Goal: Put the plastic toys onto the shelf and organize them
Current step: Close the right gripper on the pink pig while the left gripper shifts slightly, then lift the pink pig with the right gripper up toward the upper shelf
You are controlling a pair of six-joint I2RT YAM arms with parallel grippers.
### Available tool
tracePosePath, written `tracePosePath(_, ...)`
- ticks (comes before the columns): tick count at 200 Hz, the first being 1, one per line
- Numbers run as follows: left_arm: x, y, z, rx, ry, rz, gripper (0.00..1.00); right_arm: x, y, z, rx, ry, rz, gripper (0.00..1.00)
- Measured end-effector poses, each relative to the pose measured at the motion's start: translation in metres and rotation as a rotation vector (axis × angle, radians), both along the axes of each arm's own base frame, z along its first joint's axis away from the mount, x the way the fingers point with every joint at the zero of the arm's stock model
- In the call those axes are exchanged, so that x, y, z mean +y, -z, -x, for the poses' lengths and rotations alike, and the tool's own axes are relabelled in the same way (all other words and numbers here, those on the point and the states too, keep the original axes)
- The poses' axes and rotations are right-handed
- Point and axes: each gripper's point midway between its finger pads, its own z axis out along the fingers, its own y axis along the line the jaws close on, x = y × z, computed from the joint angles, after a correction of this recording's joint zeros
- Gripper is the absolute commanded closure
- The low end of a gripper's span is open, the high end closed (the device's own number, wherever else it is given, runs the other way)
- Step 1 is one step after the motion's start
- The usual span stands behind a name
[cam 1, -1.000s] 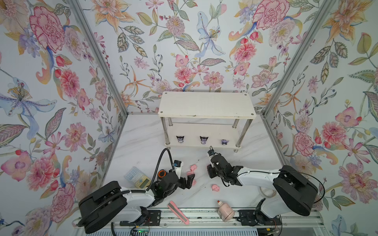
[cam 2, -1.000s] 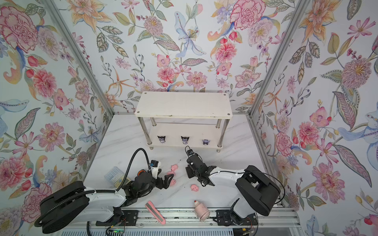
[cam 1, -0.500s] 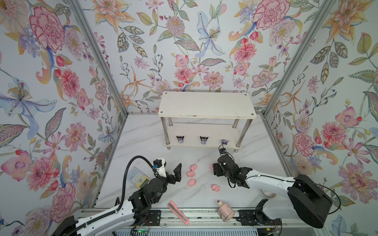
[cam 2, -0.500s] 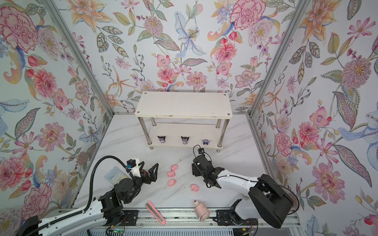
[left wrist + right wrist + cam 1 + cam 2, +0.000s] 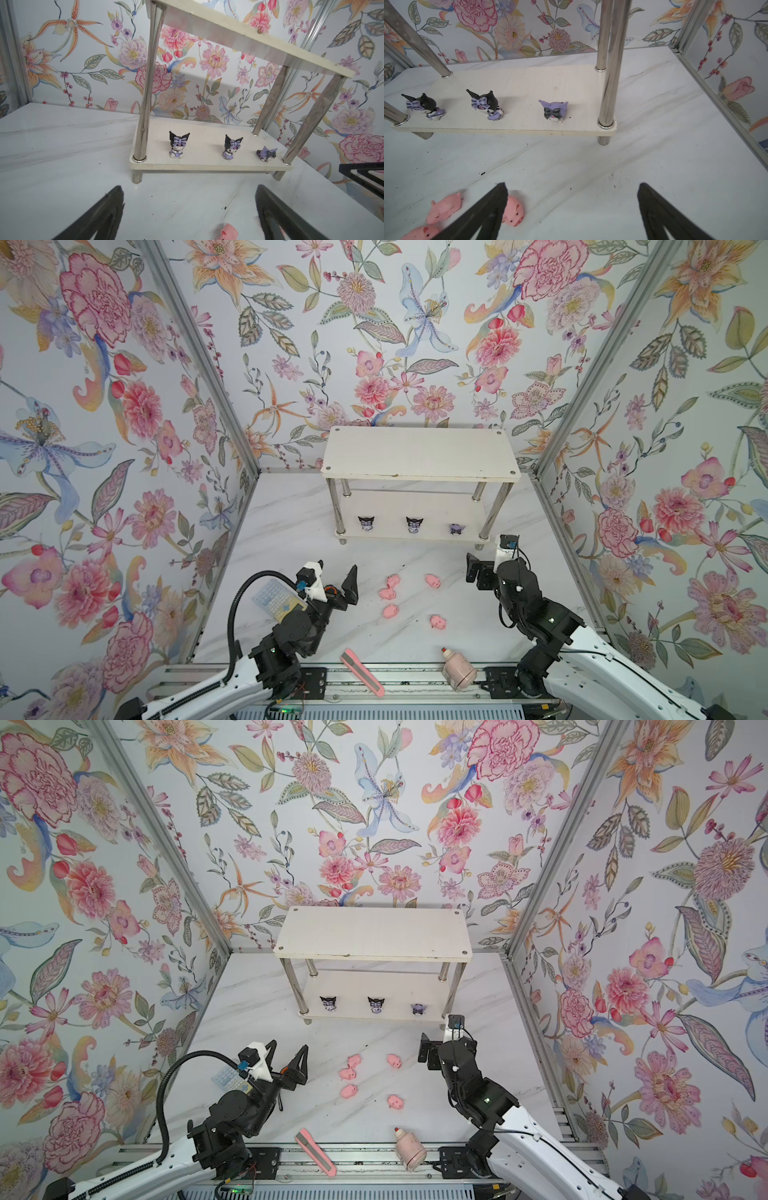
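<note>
Marble-veined tabletop [image 5: 291,531], floral wallpaper [image 5: 374,344] on three sides. We list the shelf [image 5: 419,454] at far centre, with three purple figurines [image 5: 414,525] in a row along the near edge of its lower board. Only the wrist views show us the rightmost figurine [image 5: 267,154] tipped over. Five pink pigs [image 5: 390,610] lie loose between the arms. Only the top views show the box cutter [image 5: 362,672] and bottle [image 5: 457,668] at the near edge. We find the left gripper [image 5: 286,1052] and right gripper [image 5: 571,187] with fingers spread wide, holding nothing.

Three purple-and-black horned plastic figurines [image 5: 414,525] line the lower board of the white two-tier chrome-legged shelf [image 5: 419,454], centre frame. Five pink plastic pigs [image 5: 387,593] lie scattered below it.
</note>
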Motion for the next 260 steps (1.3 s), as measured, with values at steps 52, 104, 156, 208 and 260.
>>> tracePosePath(52,-0.015,0.005,-0.002,0.006,0.048,-0.064,0.02,0.018,0.035,-0.002,0.147,-0.136,-0.005,0.29)
tracePosePath(104,-0.061,0.045,-0.006,0.132,0.197,-0.225,0.08,0.085,0.122,0.019,0.463,-0.385,-0.035,0.27)
tracePosePath(156,-0.082,0.045,-0.007,0.149,0.262,-0.232,0.08,0.13,0.156,0.034,0.546,-0.499,0.082,0.29)
tracePosePath(208,-0.077,0.034,-0.004,0.119,0.259,-0.18,0.06,0.129,0.159,0.01,0.524,-0.417,0.112,0.49)
tracePosePath(260,-0.072,0.037,-0.002,0.11,0.258,-0.165,0.06,0.132,0.16,0.005,0.514,-0.396,0.084,0.74)
